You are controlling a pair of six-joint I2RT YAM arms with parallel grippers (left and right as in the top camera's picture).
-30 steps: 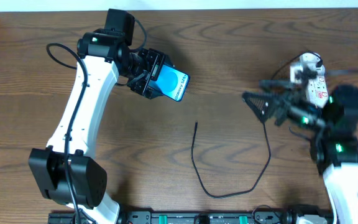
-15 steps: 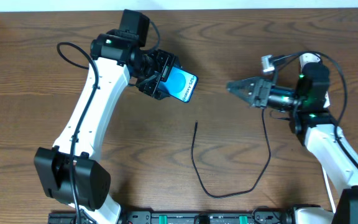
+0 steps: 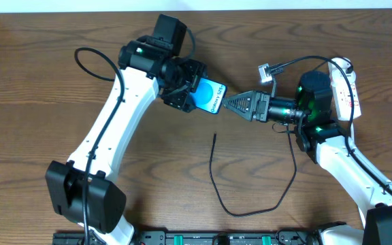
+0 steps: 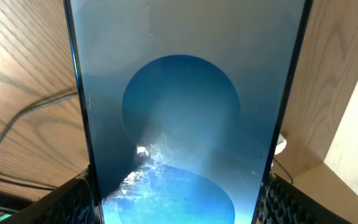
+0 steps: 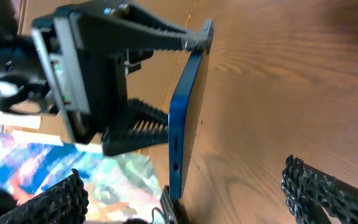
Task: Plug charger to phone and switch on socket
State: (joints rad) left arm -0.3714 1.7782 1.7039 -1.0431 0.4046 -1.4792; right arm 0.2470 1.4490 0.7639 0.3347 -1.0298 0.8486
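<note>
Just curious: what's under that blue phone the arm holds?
Bare wooden table shows around the phone, clamped in the left gripper. The patch directly beneath is covered; the charger lies apart, nearer the front.

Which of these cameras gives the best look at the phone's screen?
The left wrist view: the phone fills the picture, its blue screen facing the camera. Overhead shows it small and tilted in the left gripper. The right wrist view sees only its thin edge.

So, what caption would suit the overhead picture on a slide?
Left jaws grip the blue-screened phone, its end toward the open right jaws; the charger lies unplugged on the table.
</note>
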